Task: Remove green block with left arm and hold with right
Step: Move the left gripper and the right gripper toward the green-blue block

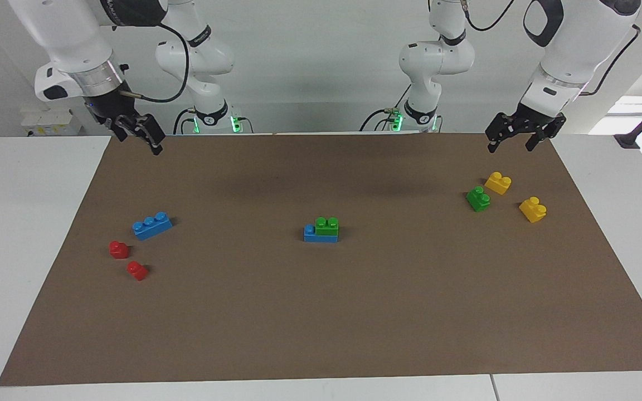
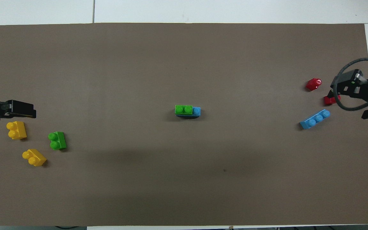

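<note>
1. Blocks lie on a brown mat (image 1: pixel 321 312) that covers the white worktop (image 1: pixel 25 223).
2. The green block (image 1: pixel 327 225) sits in the middle of the mat. It is stuck on top of a blue block (image 1: pixel 319 235) and covers two of its bumps. One blue bump shows beside it, toward the right arm's end.
3. The left gripper (image 1: pixel 512 143) hangs in the air over the middle of the mat's short edge at the left arm's end. Its fingers are apart and hold nothing.
4. The right gripper (image 1: pixel 152 142) hangs over the mat at the right arm's end, about midway between its long edges. It points almost straight down. Its fingers are apart and hold nothing.
5. A darker green block (image 1: pixel 478 198) lies on the mat near the left gripper. A yellow block (image 1: pixel 497 182) is just beside it, nearer to the robots. Another yellow block (image 1: pixel 533 209) lies close by, more toward the left arm's end of the worktop.
6. A long blue block (image 1: pixel 152 225) with three bumps lies at the right arm's end.
7. Two small red blocks lie near it, farther from the robots. One red block (image 1: pixel 119 249) is closer to the long blue block than the other red block (image 1: pixel 137 270).
8. From above, the right gripper covers part of one red block.
</note>
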Controlling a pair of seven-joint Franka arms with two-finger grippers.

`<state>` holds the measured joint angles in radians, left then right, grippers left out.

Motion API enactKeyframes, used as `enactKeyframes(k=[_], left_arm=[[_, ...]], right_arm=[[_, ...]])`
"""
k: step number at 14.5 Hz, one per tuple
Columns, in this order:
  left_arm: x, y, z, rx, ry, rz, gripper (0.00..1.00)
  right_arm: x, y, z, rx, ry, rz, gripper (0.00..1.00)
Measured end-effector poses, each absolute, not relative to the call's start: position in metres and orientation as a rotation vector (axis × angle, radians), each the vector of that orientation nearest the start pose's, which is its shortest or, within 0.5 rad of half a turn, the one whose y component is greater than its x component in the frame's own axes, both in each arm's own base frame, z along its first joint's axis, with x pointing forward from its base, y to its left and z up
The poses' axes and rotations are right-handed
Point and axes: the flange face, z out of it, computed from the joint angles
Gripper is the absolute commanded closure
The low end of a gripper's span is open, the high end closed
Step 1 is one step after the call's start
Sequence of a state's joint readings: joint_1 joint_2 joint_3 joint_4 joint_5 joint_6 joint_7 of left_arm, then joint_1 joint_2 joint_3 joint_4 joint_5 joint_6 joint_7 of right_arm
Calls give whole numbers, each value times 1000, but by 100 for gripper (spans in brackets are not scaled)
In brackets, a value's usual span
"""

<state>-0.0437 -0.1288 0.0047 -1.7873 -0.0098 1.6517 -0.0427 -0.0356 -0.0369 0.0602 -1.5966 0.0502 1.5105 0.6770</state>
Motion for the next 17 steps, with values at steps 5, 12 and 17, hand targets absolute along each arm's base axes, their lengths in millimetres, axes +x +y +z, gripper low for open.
enactKeyframes(k=[5,12,17], left_arm=[[509,-65,588,-3127,-330,46,0],[482,-137,581,-3060,-658,61,0],[468,-182,573,-2949,-1175,8,0]], right_arm=[[540,32,616,-2663,1419,179,5],[561,68,586,-2307,1676,375,6],[578,107,551,-2177,1744,513,5]])
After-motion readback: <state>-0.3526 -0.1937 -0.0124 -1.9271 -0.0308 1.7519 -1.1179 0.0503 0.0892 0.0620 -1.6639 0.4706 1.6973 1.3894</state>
